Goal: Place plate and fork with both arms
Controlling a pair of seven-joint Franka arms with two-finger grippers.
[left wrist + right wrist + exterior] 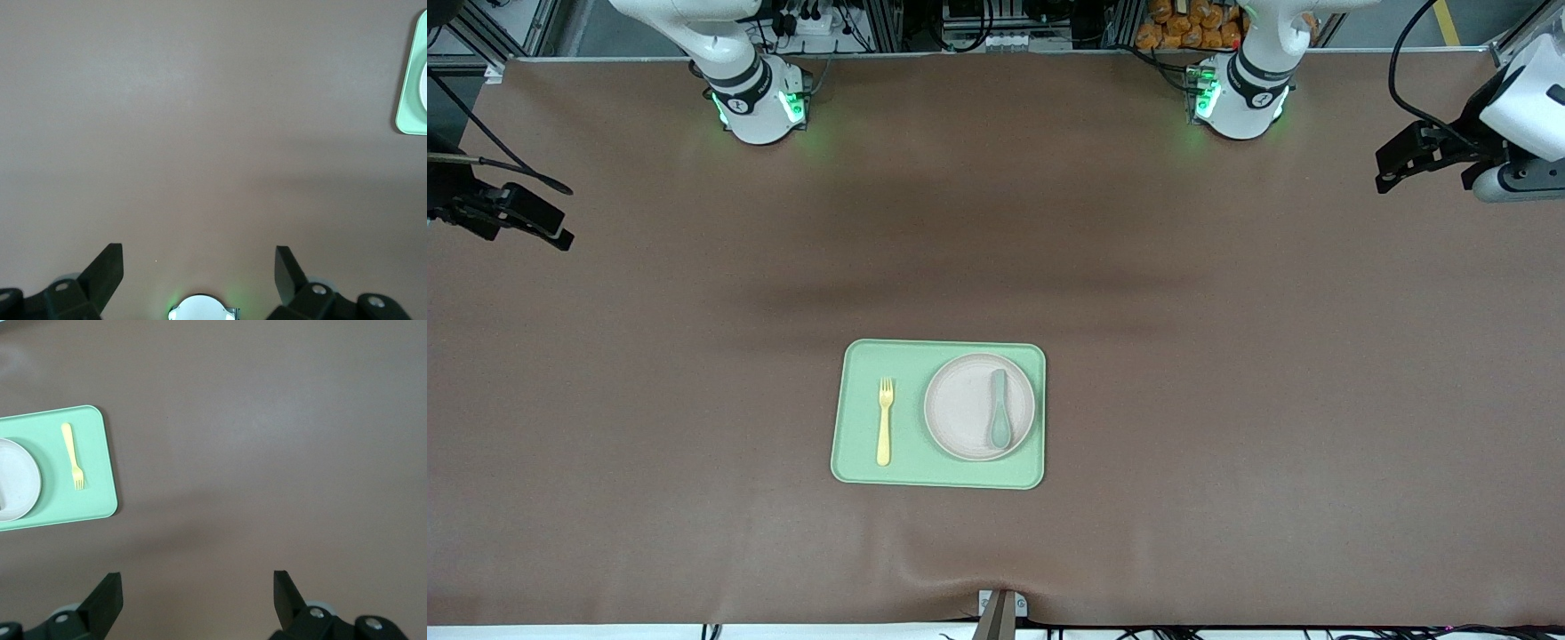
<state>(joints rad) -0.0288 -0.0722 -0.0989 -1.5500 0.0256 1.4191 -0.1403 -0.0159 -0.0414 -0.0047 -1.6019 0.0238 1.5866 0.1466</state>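
Note:
The pale beige-pink plate [957,411] lies in the light-green tray [855,449] at the middle of the table, on the side toward the left arm's end. The small yellow fork [885,420] lies flat in the tray beside the plate, toward the right arm's end. My left gripper [1392,169] hangs open and empty over bare table at its own end, well away from the tray; the left wrist view [199,257] shows only a tray corner [408,100]. My right gripper [559,215] hangs open and empty over the other end [198,581], with the fork [72,453] and plate [17,483] in sight.
A grey-green spoon [999,411] lies on the plate. The two white arm bases [760,102] [1240,98] stand along the table edge farthest from the front camera. A small metal bracket [1001,608] sits at the nearest edge. Brown mat surrounds the tray.

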